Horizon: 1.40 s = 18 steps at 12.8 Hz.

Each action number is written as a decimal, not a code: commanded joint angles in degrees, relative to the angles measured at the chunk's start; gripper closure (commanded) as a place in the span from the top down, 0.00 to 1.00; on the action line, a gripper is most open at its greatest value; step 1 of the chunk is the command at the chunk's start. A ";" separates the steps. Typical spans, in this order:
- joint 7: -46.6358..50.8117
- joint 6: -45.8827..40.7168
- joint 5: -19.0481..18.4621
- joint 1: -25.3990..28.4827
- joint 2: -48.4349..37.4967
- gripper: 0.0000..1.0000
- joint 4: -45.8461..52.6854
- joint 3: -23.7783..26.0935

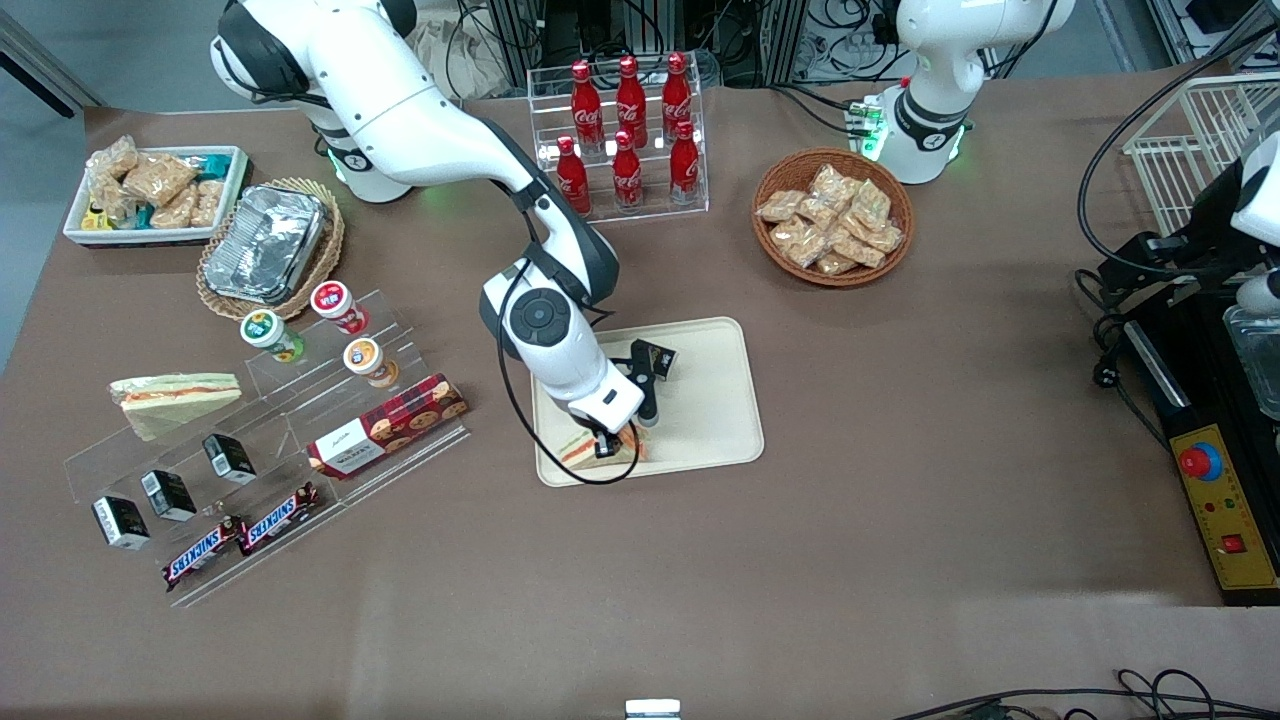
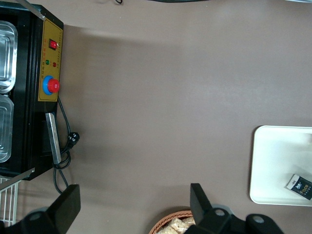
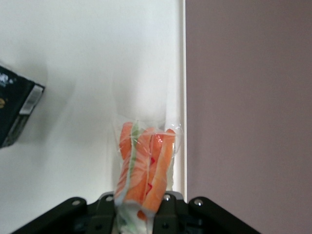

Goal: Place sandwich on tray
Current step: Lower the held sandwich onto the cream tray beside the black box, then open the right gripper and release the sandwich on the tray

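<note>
Your right arm's gripper [image 1: 612,443] was down over the large flat cream-beige rectangular plastic tray [image 1: 715,415], at the tray's corner nearest the front camera and toward the working arm's end of the table. Its fingers were clamped on the wrapped triangular white-bread sandwich with orange and green filling [image 1: 590,447]; in the wrist view you saw the sandwich [image 3: 144,170] pinched between the two black fingers [image 3: 105,207], filling edge facing the camera, clear wrap bulging around it. The sandwich was just inside the low rim [image 3: 181,97], with brown tabletop [image 3: 248,117] right beside that rim. Whether it was resting on the tray or held off it, you couldn't tell. A small black carton with white print [image 1: 655,360] stood on the same tray, farther from the front camera than the sandwich, apart from it; it also showed in the wrist view [image 3: 17,112]. A second wrapped sandwich wedge [image 1: 175,398] lay on the clear acrylic stepped display [image 1: 270,440] toward the working arm's end, next to three small round-lidded cups [image 1: 335,335], the plaid red biscuit box [image 1: 388,425] and two Snickers bars [image 1: 240,535]. The crinkled silver foil container [image 1: 265,243] sat on a woven mat farther back from the camera.
</note>
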 commanded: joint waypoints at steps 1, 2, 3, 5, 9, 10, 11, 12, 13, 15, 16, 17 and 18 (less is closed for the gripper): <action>-0.16 1.25 0.92 2.07 1.00 0.03 1.02 -0.54; 0.45 1.43 1.01 2.24 1.61 0.03 1.80 -0.54; 0.72 1.43 1.01 2.59 2.58 0.03 3.12 -0.54; 2.21 1.43 1.01 3.82 3.29 0.03 4.36 -0.63; 2.57 1.52 0.83 4.27 4.08 0.14 5.06 -0.89; 2.74 1.52 0.83 4.27 4.17 0.14 5.06 -0.89; 2.83 1.52 0.83 4.27 4.26 0.14 5.06 -0.89; 2.75 1.52 0.83 4.35 4.26 0.39 5.06 -0.89; 3.44 1.52 1.09 4.35 4.17 0.97 5.06 -0.81; 8.35 1.43 1.71 4.35 3.99 0.99 4.97 -0.89; 9.24 1.43 1.71 4.35 3.91 0.99 4.97 -0.89; 9.34 1.43 1.80 4.35 3.91 0.99 4.97 -0.89; 9.43 1.43 1.97 4.35 3.73 0.99 4.97 -0.81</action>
